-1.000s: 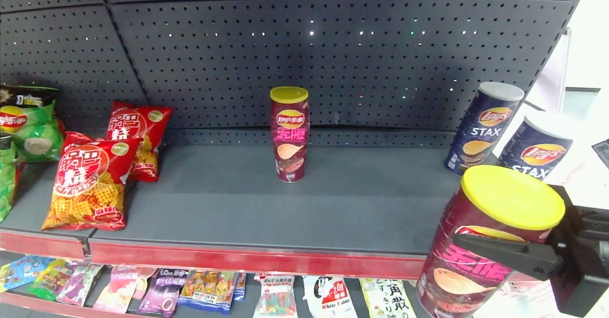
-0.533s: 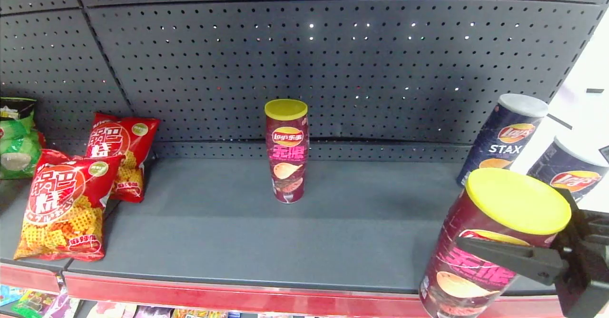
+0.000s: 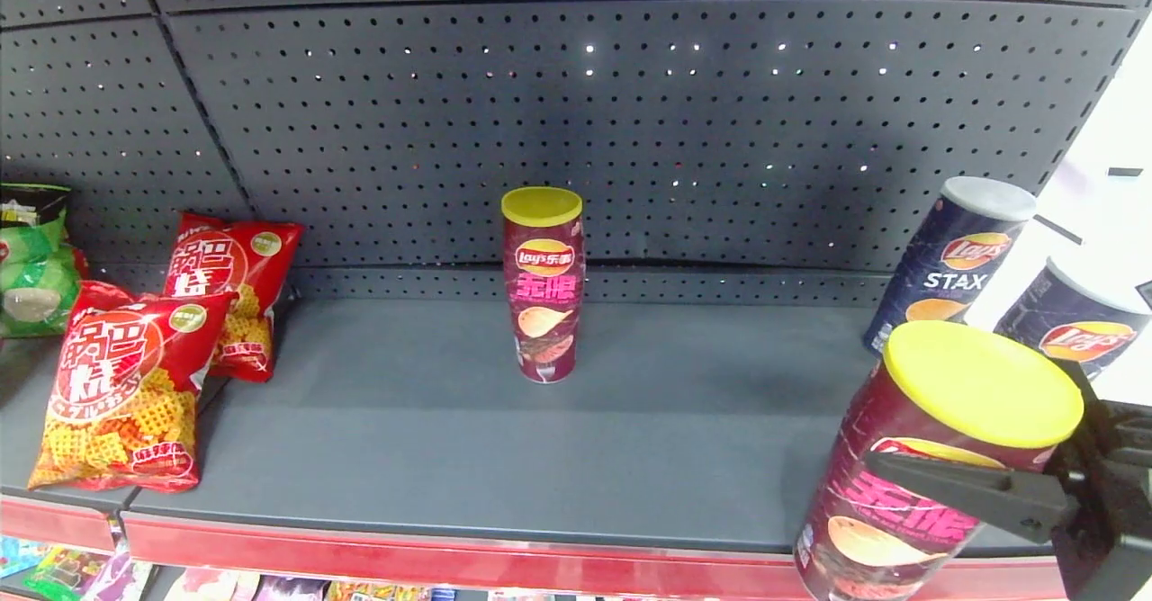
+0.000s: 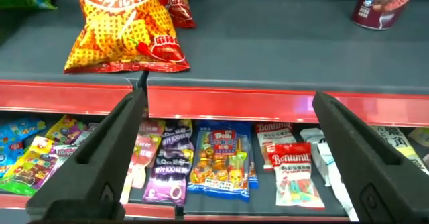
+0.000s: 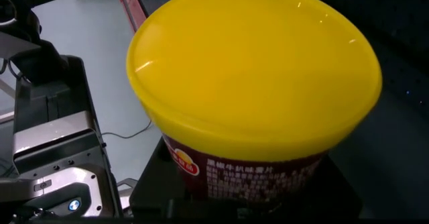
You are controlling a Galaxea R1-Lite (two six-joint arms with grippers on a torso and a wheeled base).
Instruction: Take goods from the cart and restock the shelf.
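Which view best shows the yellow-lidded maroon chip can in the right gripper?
Head view: the maroon chip can shows lid, label and the right gripper clamping it. Right wrist view: mostly its lid; left wrist view: the shelf.

Pretty clearly a shop, looks like the snack aisle of a supermarket or convenience store. You've got the classic metal retail shelf (image 3: 432, 439) with a dark pegboard back (image 3: 630, 133) and a red strip (image 3: 450, 558) along the front edge. Everything is packaged stock: a maroon chip can (image 3: 543, 286) upright mid-shelf, a second maroon chip can (image 3: 936, 457) of the same kind nearer the front, navy cans (image 3: 954, 264) at the right end, red snack bags (image 3: 121, 394) and a green bag (image 3: 31, 268) on the left. Under it there's a row of candy packets (image 4: 221, 160), labels facing out
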